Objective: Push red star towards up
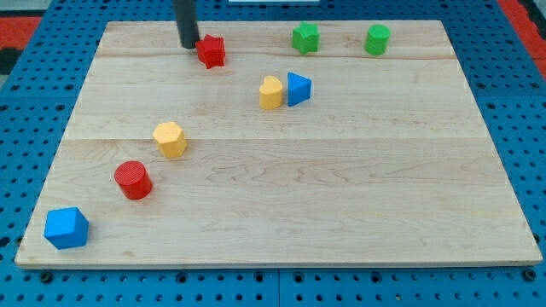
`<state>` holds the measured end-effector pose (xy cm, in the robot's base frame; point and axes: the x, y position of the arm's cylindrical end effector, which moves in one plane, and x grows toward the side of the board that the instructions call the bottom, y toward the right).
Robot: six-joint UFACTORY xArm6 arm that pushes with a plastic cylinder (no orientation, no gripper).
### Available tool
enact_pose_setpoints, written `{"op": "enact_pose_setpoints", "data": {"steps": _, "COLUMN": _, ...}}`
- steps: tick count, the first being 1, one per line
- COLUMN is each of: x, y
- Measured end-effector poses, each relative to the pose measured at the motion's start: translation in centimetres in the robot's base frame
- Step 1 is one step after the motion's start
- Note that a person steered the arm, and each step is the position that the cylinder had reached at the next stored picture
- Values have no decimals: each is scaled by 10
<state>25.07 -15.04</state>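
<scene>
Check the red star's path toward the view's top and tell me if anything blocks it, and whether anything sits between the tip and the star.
Nothing visible blocks it. The red star sits near the board's top edge, with only bare wood between. My tip is right beside the star on the view's left, nothing between them. The nearest green block lies off to the right.

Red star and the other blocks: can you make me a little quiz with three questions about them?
1. True or false: my tip is at the view's left of the red star.
2. Which block is nearest the yellow heart? A) green star B) blue triangle C) red cylinder
3. Fill in: the block nearest the view's bottom-left corner is the blue ____.

Key: 1 true, close beside it. 2 B, the blue triangle. 3 cube, the blue cube.
</scene>
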Motion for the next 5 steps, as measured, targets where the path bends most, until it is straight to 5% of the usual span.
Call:
{"op": "enact_pose_setpoints", "data": {"steps": 1, "x": 52, "y": 21}}
{"op": "enact_pose_setpoints", "data": {"steps": 4, "x": 20, "y": 57}}
{"op": "enact_pose_setpoints", "data": {"steps": 5, "x": 46, "y": 52}}
